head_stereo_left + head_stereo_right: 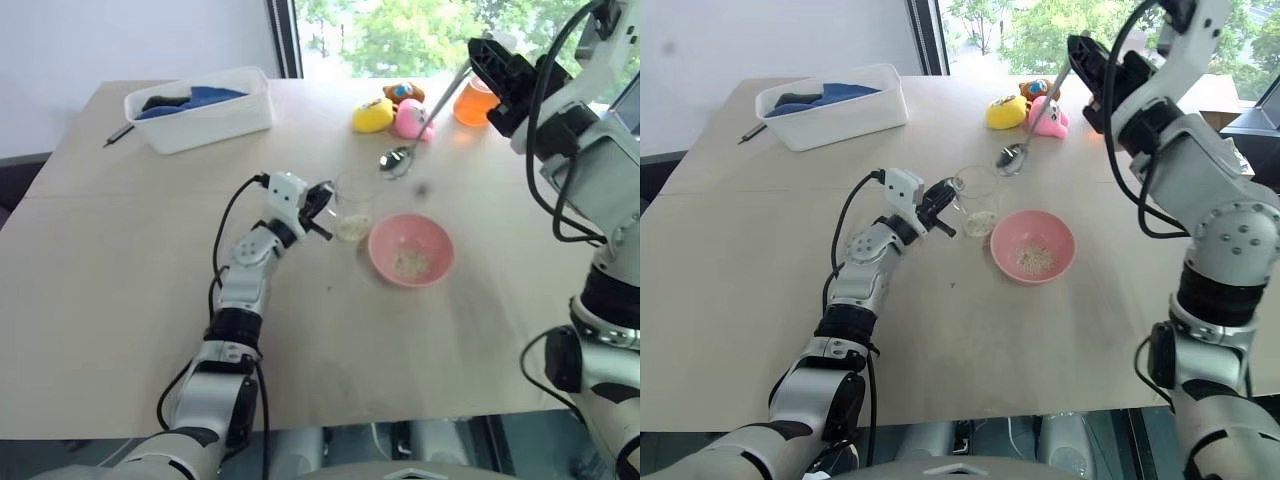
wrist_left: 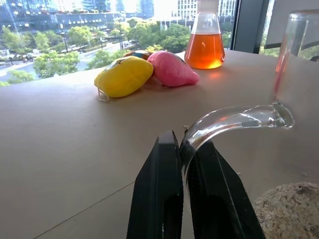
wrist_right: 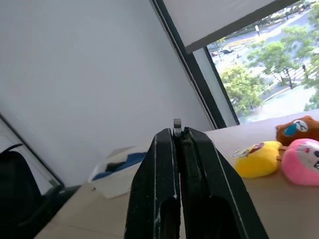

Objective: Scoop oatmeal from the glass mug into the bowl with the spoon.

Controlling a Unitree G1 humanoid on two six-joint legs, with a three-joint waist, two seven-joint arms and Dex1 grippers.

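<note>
The glass mug (image 1: 353,203) stands mid-table with a little oatmeal (image 1: 351,229) at its bottom. My left gripper (image 2: 182,144) is shut on the mug's curved handle (image 2: 234,119). Just right of the mug sits the pink bowl (image 1: 425,235), holding some oatmeal (image 1: 410,263). My right gripper (image 1: 492,62) is raised high at the far right, shut on the top end of the spoon's handle (image 3: 177,125). The spoon (image 1: 397,160) slants down to the left and hangs in the air behind the mug. Whether its small bowl carries anything I cannot tell.
A white tub (image 1: 205,118) with a blue cloth stands at the far left, a dark pen (image 1: 118,134) beside it. Yellow (image 1: 372,114) and pink (image 1: 410,119) plush toys and a flask of orange liquid (image 1: 473,102) sit at the far edge by the window.
</note>
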